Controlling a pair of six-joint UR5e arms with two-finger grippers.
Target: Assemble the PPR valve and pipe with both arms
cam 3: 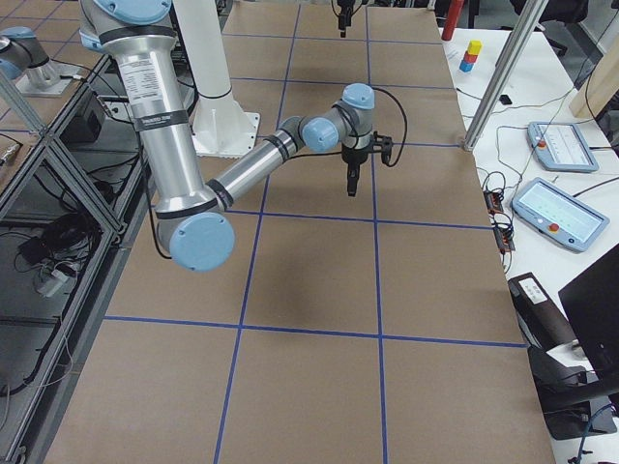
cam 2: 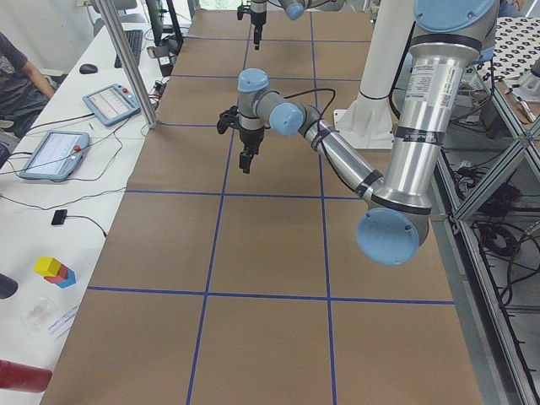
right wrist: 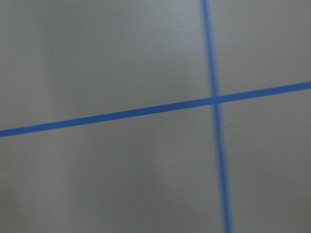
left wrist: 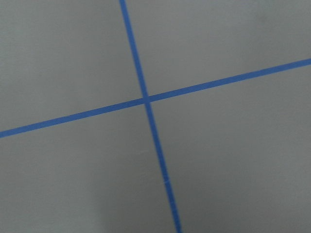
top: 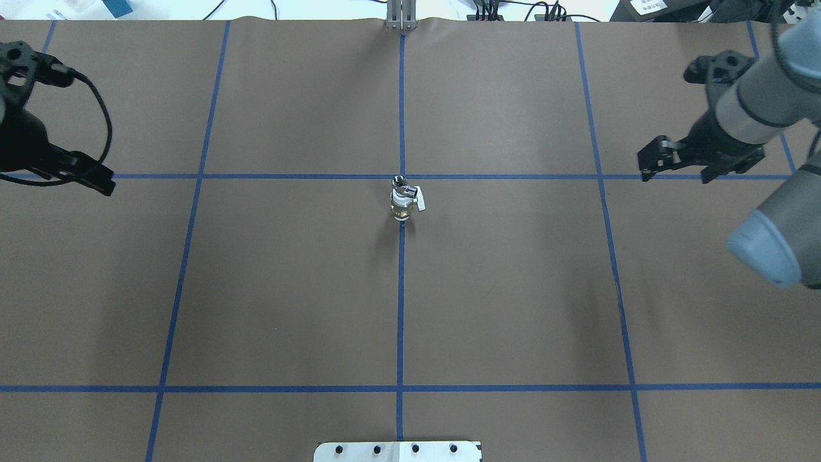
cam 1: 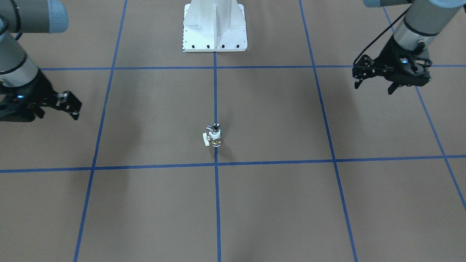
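Note:
The PPR valve (cam 1: 215, 140), with a white tube end, brass middle and white side lever, stands upright at the table's centre on a blue tape line. The silver pipe (cam 1: 216, 127) sits on top of it, joined to it. Both also show in the overhead view, valve (top: 401, 204) below pipe (top: 399, 182). My left gripper (cam 1: 373, 88) hangs open and empty far to the valve's side, above the table. My right gripper (cam 1: 58, 116) is open and empty at the opposite side, also in the overhead view (top: 673, 178). Both wrist views show only tape lines.
The white bolted pedestal base (cam 1: 214, 29) stands at the robot's side of the table. Blue tape lines (top: 401, 321) divide the brown table into squares. A side desk with tablets (cam 2: 52, 153) and an aluminium post (cam 2: 126, 63) lie beyond the far edge.

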